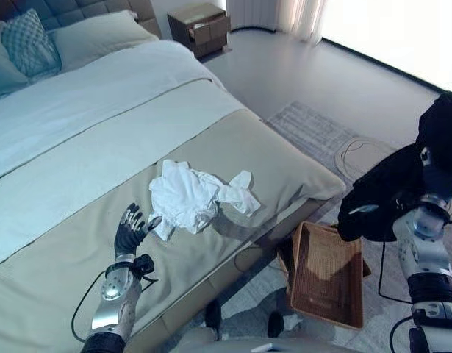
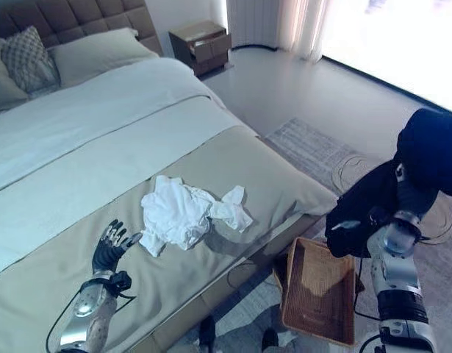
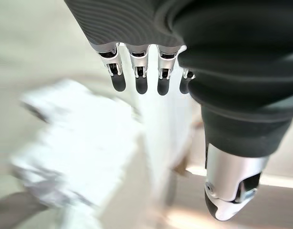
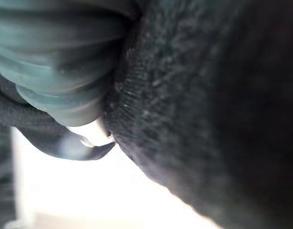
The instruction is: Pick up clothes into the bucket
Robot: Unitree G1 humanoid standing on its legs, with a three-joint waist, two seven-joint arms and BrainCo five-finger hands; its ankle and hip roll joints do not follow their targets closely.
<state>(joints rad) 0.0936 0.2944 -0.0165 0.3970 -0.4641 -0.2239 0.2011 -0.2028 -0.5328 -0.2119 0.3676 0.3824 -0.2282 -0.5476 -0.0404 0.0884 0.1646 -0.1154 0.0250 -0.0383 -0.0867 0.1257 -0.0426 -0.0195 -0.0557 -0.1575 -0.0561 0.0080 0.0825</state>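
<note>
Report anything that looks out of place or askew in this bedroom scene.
A crumpled white garment lies loose on the otherwise smooth bed, just beyond the open left hand. The wicker basket on the floor by the bed's corner stands tilted. A black garment hangs from the right hand above it.

Bed (image 1: 79,147) with pillows (image 1: 27,40); nightstand (image 1: 200,28) beyond; rug (image 1: 321,132) on floor.

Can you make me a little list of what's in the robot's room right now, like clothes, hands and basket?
white clothes: crumpled on the bed, near its foot edge
left hand: open, beside the white clothes
black garment: held in the right hand, above the floor
right hand: hidden in the black garment
basket: brown, on the floor beside the bed, nothing seen inside
</note>
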